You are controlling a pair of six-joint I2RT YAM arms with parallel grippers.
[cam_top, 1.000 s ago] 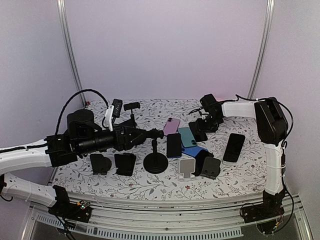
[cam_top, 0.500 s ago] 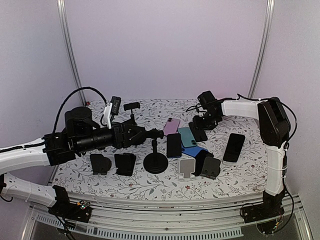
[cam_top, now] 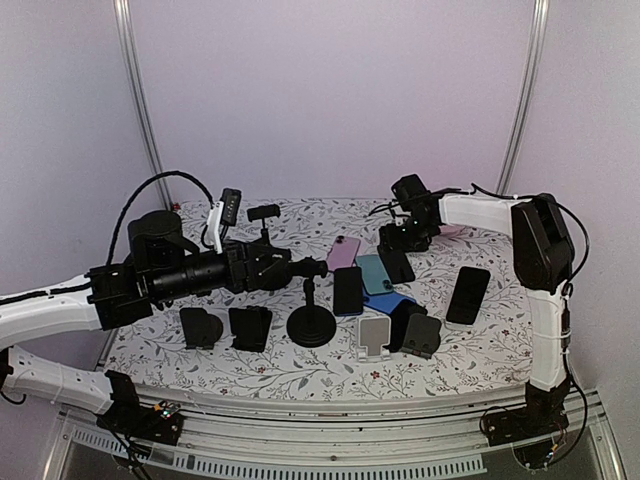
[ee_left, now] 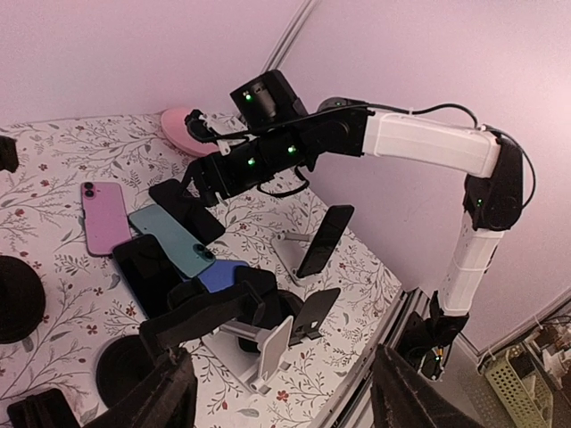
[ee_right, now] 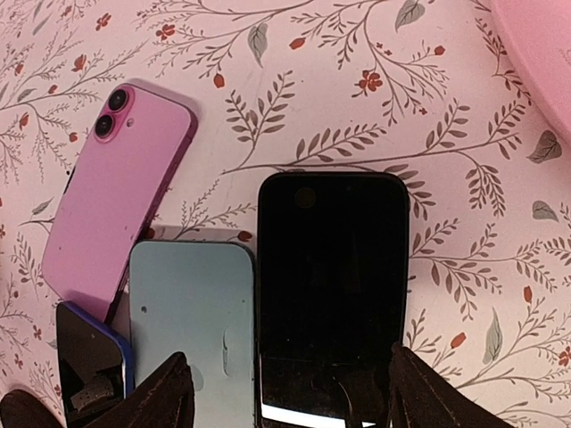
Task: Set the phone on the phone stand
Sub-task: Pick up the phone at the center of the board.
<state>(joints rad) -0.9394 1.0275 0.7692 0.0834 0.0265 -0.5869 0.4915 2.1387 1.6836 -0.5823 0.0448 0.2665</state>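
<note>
Two fingers of the right claw stand apart, straddling one short end of the black phone, which lies flat and unheld on the bench. A teal phone sits just beside the black phone's long edge, so the finger on that side should slip into the seam without dragging it. Best to close squarely on the long edges and lift level. The white stand waits nearer the arm bases than the black phone. Left claw hangs apart, empty.

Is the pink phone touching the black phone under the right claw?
Apart. The right wrist view shows bare flowered cloth between the pink phone and the black phone.
</note>
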